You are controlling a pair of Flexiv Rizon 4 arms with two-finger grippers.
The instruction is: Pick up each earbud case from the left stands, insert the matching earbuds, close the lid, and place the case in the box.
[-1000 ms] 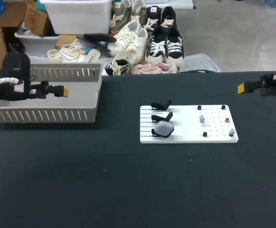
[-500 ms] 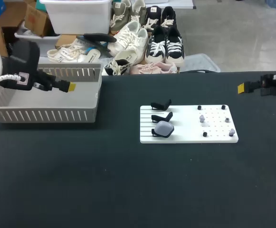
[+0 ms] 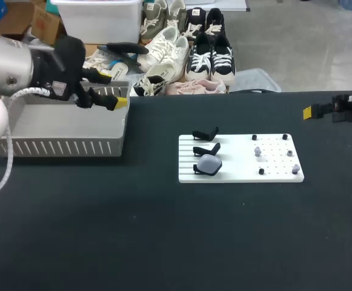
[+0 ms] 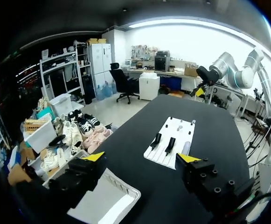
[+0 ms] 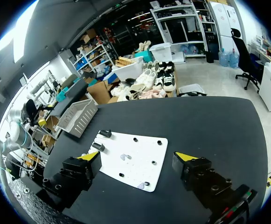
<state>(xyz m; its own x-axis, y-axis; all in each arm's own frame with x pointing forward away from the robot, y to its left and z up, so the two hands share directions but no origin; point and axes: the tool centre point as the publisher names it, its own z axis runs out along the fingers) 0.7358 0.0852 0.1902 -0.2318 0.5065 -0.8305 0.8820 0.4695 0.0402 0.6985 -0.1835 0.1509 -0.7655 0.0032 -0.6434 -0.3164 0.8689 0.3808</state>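
A white board (image 3: 272,173) holds three black stands on its left half. A translucent earbud case (image 3: 209,163) rests on the nearest stand; the other two stands (image 3: 206,134) are bare. Small earbuds (image 3: 257,151) sit on pegs on the board's right half. My left gripper (image 3: 116,90) hangs open and empty over the far right corner of the grey basket (image 3: 60,147). In the left wrist view the left gripper (image 4: 141,157) faces the board (image 4: 170,140) well ahead. My right gripper (image 3: 308,111) stands open above the table's far right, and in the right wrist view the right gripper (image 5: 137,156) looks down on the board (image 5: 140,154).
The slotted grey basket (image 4: 108,201) stands at the table's far left edge. Black tabletop (image 3: 163,236) spreads in front of the board and the basket.
My left arm has swung rightward across the basket, from right of its middle to its far right corner. The right arm and the board's items have not moved.
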